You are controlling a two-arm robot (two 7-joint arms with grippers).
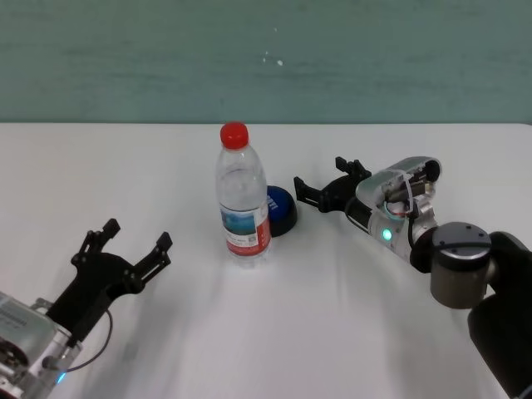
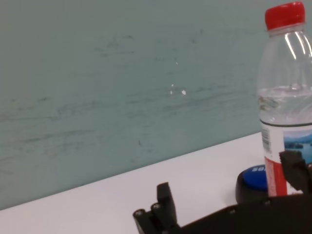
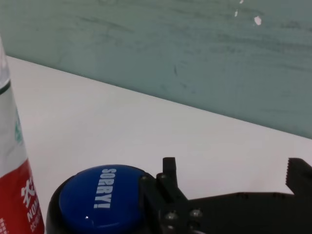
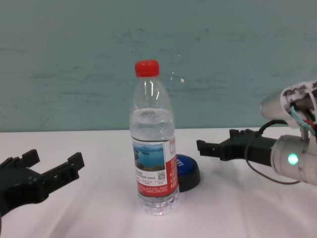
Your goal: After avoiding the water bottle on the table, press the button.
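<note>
The water bottle (image 1: 243, 208) stands upright mid-table, with its red cap and red-and-white label; it also shows in the chest view (image 4: 152, 153). The blue-domed button (image 1: 281, 209) sits just behind and right of the bottle, partly hidden by it. My right gripper (image 1: 320, 174) is open and empty, just right of the button and pointing at it. In the right wrist view, one of its fingertips (image 3: 169, 165) is close to the button (image 3: 100, 197), whose top reads "SORRY!". My left gripper (image 1: 138, 234) is open and empty at the near left.
The white table (image 1: 399, 332) stretches back to a teal wall. The bottle stands between my left gripper and the button. No other objects show.
</note>
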